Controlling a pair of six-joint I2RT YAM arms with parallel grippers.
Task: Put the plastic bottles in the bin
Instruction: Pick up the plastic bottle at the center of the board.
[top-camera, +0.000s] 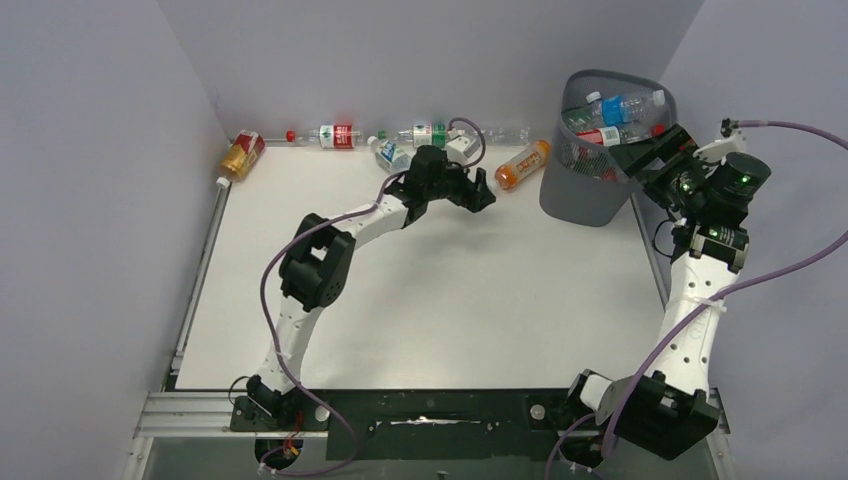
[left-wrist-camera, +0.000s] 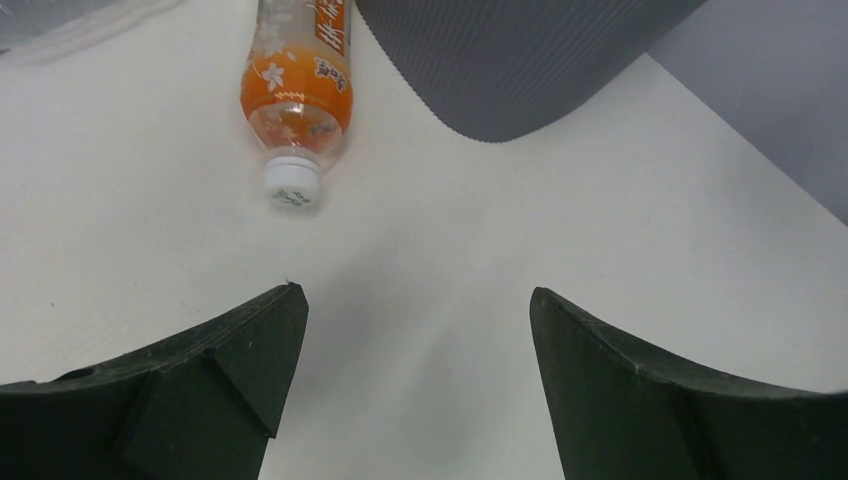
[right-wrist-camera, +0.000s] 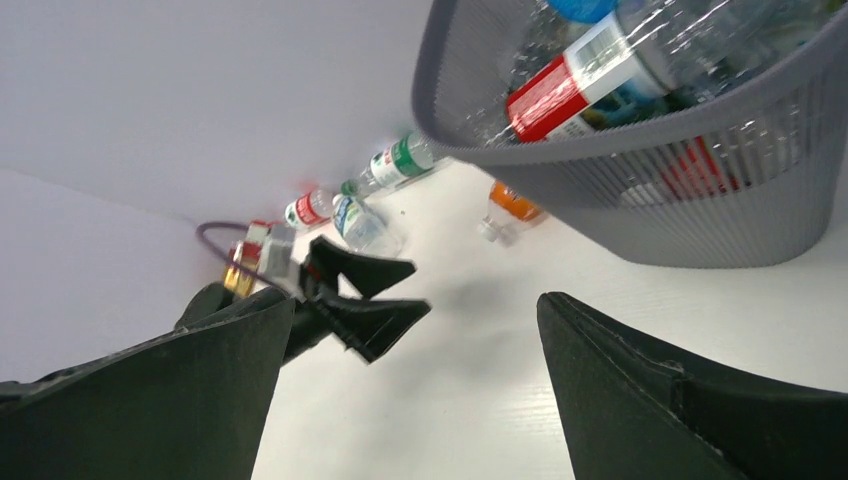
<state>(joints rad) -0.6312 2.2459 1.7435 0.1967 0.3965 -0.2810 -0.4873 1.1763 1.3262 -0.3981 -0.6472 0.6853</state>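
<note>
An orange bottle (top-camera: 522, 164) lies on the table just left of the bin (top-camera: 590, 205), its white cap (left-wrist-camera: 292, 185) towards my left gripper (top-camera: 490, 192). That gripper (left-wrist-camera: 418, 300) is open a short way in front of the cap, with only bare table between its fingers. My right gripper (top-camera: 632, 158) hangs open and empty by the bin's right rim. The dark mesh bin (right-wrist-camera: 700, 190) holds several bottles (right-wrist-camera: 580, 85), clear with red and blue labels. The orange bottle (right-wrist-camera: 510, 208) also shows in the right wrist view.
More bottles lie along the back wall: an amber one (top-camera: 241, 155) at the far left, a red-labelled one (top-camera: 335, 135), a blue-labelled one (top-camera: 390, 152), a green-labelled one (top-camera: 428, 133) and a clear one (top-camera: 505, 133). Grey walls close in the table.
</note>
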